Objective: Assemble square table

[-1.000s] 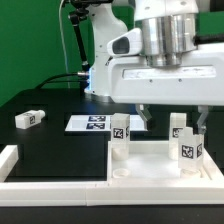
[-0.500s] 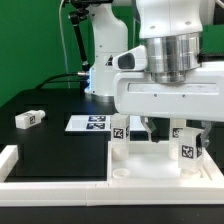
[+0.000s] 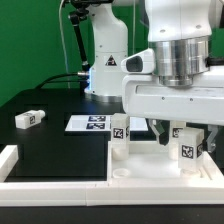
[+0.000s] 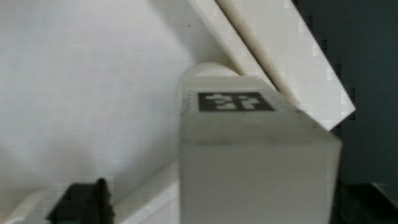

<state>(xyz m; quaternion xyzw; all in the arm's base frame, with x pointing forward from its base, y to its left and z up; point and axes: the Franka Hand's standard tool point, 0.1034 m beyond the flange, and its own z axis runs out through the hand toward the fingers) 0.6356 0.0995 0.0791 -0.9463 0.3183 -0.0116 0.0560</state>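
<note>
The fingers (image 4: 80, 203) stand wide and empty, straddling the upright leg block (image 4: 249, 150) on the square table (image 3: 150, 168), its long axis pointing straight up between them.

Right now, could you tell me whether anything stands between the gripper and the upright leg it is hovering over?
Nothing visible does. The gripper hangs over the upright leg at the exterior view's right of the square table, its fingers apart, and the wrist view shows that leg close with nothing in front.
</note>
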